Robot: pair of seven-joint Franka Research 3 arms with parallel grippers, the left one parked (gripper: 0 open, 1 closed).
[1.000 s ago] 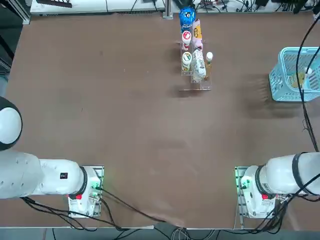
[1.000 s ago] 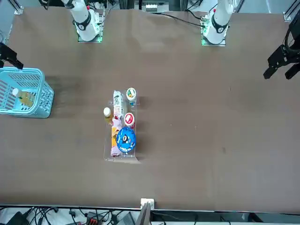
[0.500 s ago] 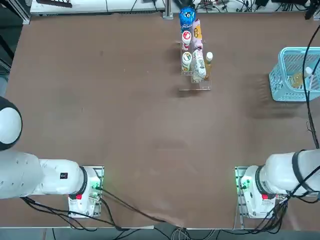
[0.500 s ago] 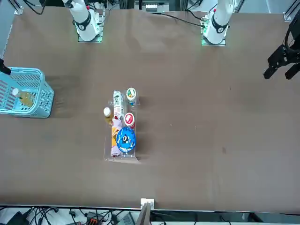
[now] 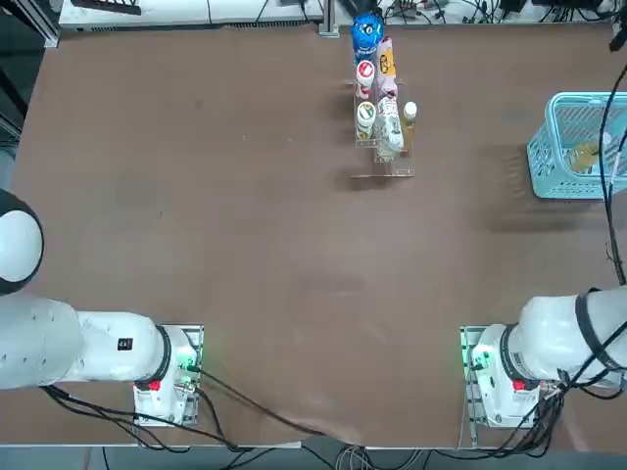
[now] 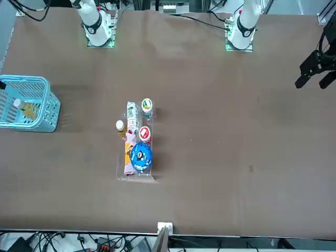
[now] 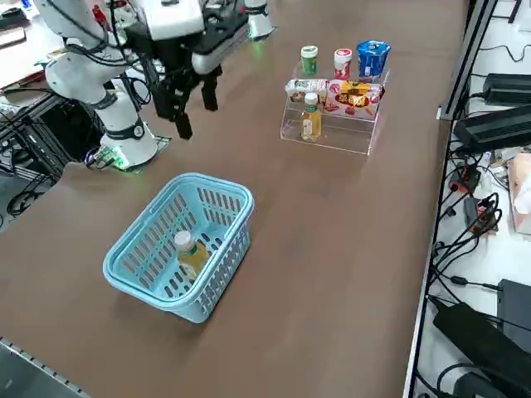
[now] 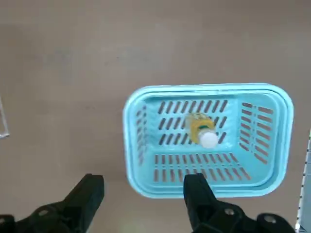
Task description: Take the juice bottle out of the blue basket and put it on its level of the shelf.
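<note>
Juice bottle (image 7: 190, 250) stands inside blue basket (image 7: 217, 192), white cap up. Right gripper (image 7: 191, 106) hangs high above the table near the basket, fingers spread wide, holding nothing.

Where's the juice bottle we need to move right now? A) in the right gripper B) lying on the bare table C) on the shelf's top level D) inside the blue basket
D: the juice bottle sits inside the blue basket; the right gripper hangs above the table with jaws open and empty.
</note>
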